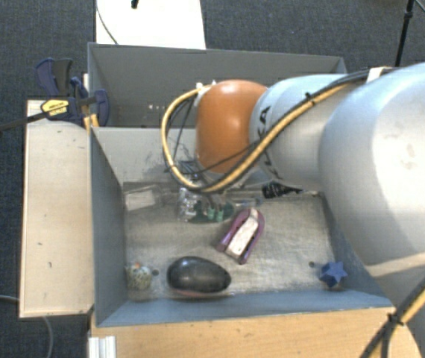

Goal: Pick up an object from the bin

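My gripper hangs under the arm's orange cover, low over the back middle of the bin floor. Just to its right lies a purple and white oblong packet, tilted, its upper end close to the gripper. A pale grey flat piece lies to the gripper's left near the back wall. A dark oval thing rests by the front wall, well below the gripper. Nothing can be made out in the gripper's grasp.
A small speckled ball sits in the front left corner. A blue star-shaped piece lies at the front right. The big arm covers the bin's right side and back right corner.
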`<state>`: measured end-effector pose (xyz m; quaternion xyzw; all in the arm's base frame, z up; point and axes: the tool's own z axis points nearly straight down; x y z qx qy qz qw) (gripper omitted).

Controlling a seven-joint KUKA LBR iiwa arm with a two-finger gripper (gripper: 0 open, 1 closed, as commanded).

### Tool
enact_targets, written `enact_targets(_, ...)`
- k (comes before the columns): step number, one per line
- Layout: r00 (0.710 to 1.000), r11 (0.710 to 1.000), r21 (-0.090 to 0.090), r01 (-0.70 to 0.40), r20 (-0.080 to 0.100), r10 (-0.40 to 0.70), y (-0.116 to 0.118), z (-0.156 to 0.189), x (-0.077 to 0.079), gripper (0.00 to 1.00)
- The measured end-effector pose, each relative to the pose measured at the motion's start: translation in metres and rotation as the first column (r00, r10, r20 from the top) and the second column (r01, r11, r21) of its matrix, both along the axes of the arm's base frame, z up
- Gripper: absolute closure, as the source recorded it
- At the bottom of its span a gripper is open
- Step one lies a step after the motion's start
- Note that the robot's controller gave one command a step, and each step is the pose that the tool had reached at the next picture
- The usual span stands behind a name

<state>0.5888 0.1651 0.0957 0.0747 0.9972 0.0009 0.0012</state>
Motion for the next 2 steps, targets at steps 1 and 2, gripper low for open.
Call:
enact_targets(1, 0.984, 0.984, -0.002, -0.179, -0.002, 0.179, -0.0337, 0.0062, -0.0168, 1.00)
enact_targets(2, 0.984, 0.984, -0.001, -0.178, -0.002, 0.178, -0.0326, 0.0061, -0.0169, 0.00)
